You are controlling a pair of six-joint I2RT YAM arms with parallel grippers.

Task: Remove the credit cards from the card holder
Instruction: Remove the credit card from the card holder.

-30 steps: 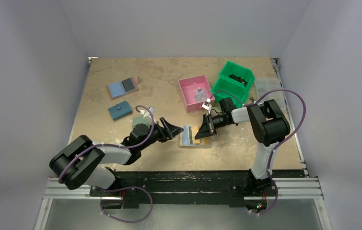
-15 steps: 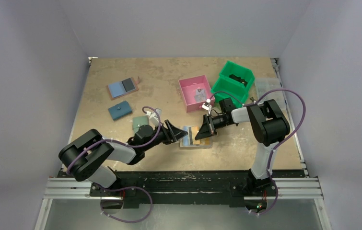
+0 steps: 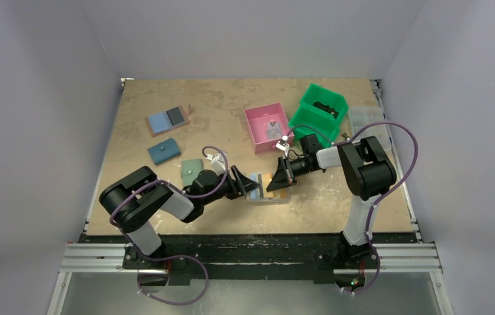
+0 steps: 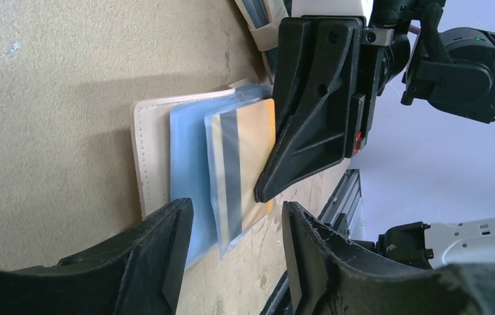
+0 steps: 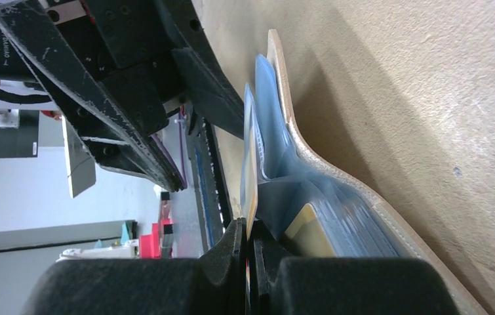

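Holder [image 4: 156, 157] lies open on the table [image 3: 218, 105], right between my two claws.

Right claw [image 4: 262, 194]: clamped on the edge of a gold card [image 4: 244, 147], which stands lifted off the pale blue panel. The card looks to be in a clear sleeve. I cannot tell whether the sleeve is pinched too.

Left claw [image 4: 235, 213]: fingers apart, the holder's edge just ahead of them, gripping nothing.

Handling (my judgement): the card is thin, stiff, light and slick. Hold it by its free edge and pull along the sleeve. The sleeve is soft and may drag. The holder is light and will likely slide unless the left claw pins its beige flap.

Contents: a second card [image 5: 307, 230], yellow, sits in a pocket just beyond the right claw's tips. Behind the right claw, the pink bin [image 3: 257, 141] holds a small grey item. The green bin [image 3: 310, 125] holds something dark that I cannot identify.
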